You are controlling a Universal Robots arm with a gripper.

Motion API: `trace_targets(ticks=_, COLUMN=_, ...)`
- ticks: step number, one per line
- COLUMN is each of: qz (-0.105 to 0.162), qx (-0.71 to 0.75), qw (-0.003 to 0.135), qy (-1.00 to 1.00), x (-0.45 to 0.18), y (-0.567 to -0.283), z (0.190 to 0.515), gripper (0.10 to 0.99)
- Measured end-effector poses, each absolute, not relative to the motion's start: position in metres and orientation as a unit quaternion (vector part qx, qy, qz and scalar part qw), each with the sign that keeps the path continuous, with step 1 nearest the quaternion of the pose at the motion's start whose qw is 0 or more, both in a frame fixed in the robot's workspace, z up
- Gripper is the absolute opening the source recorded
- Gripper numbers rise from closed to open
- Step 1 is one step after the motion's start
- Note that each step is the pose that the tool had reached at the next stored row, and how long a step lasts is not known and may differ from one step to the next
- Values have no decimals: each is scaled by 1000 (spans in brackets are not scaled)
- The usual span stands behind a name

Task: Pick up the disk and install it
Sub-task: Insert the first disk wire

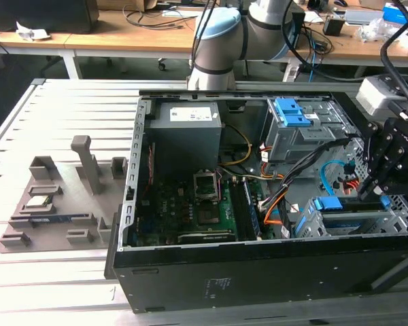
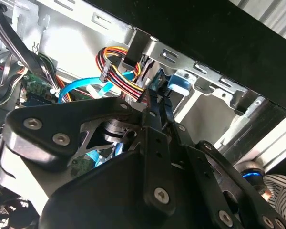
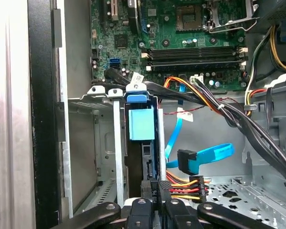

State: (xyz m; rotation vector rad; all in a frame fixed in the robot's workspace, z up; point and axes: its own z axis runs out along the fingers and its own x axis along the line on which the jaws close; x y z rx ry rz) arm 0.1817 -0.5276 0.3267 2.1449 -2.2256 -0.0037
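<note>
- The table (image 1: 47, 109), a pale slatted metal surface, spreads across the left of the exterior view and carries the open black computer case (image 1: 258, 272) lying on its side, filling the centre and right of that frame.
- Inside the case, the green motherboard (image 1: 190, 210) lies at centre-left, under a grey power supply (image 1: 185, 129) at upper centre.
- A grey fixture tray (image 1: 54, 197) sits on the table at the left of the frame.
- The robot arm (image 1: 221, 41) rises at top centre.
- The claw (image 1: 384, 180) hangs at the right edge of the exterior view, over the drive cage (image 1: 357, 224) at lower right.
- The disk (image 3: 142, 138), in its blue carrier, stands slotted edge-on in that cage, at centre in the first wrist view.
- The claw's fingers (image 3: 150, 188) are drawn close together right at the disk's near end; whether they actually pinch it, I cannot tell.
- A blue data cable (image 3: 200, 160) and a striped power plug (image 3: 186, 188) lie just beside the disk.
</note>
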Motion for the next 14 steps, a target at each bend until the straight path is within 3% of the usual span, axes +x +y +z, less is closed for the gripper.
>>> trace_targets(ticks=1, qz=-1, qx=694, qw=26, qy=-720, x=182, y=-528, z=327, gripper=176)
trace_targets(ticks=2, qz=0, qx=694, qw=26, qy=-720, x=182, y=-528, z=328, gripper=239)
trace_targets(ticks=7, qz=-1, qx=694, qw=26, qy=-720, x=182, y=-527, z=358, gripper=239)
trace_targets(ticks=8, qz=-1, qx=694, qw=26, qy=-720, x=182, y=-526, z=366, gripper=224)
trace_targets(ticks=10, qz=0, qx=694, qw=26, qy=-720, x=182, y=-526, z=376, gripper=106)
trace_targets(ticks=14, qz=1, qx=694, qw=27, qy=-720, x=182, y=-523, z=397, gripper=106)
